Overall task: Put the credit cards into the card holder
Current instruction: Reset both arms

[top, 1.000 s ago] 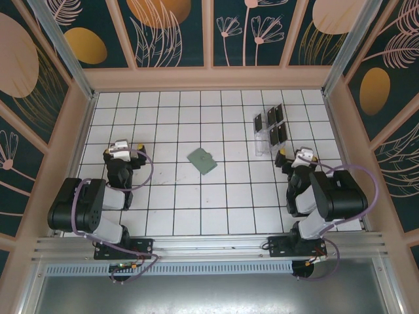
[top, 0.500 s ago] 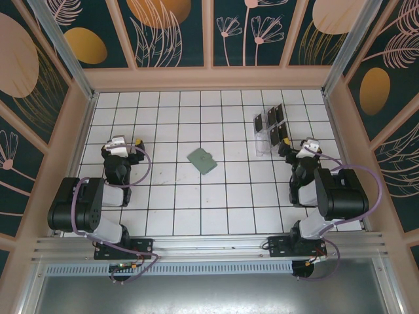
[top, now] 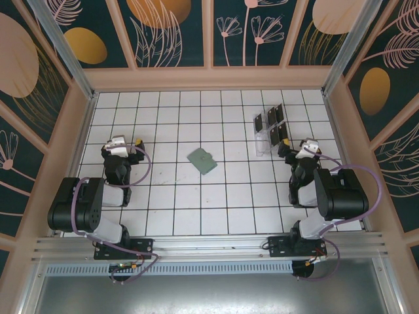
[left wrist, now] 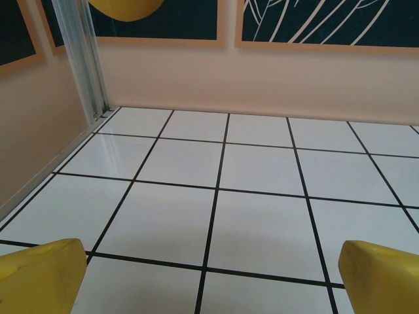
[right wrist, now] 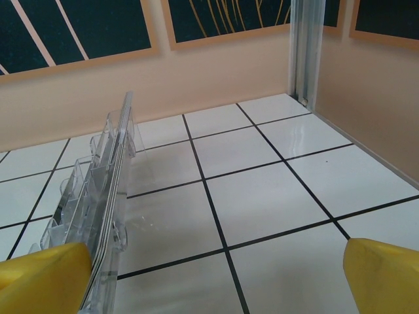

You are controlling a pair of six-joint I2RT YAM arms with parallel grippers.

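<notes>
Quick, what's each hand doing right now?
Left hand: open, holding nothing.
Right hand: open, holding nothing.

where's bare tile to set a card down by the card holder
Widest bare tile: all around the card holder, from the left gripper across to the clear rack; also the far-left rows by the back wall. Crowded at the rack with its credit cards, beside the right gripper.

Left gripper (left wrist: 211,280) spread wide over white tiles (left wrist: 255,229); peach wall (left wrist: 262,78) ahead.

Black credit cards (top: 272,118) in clear rack (top: 262,146); sage card holder (top: 202,161) flat, well apart.
</notes>
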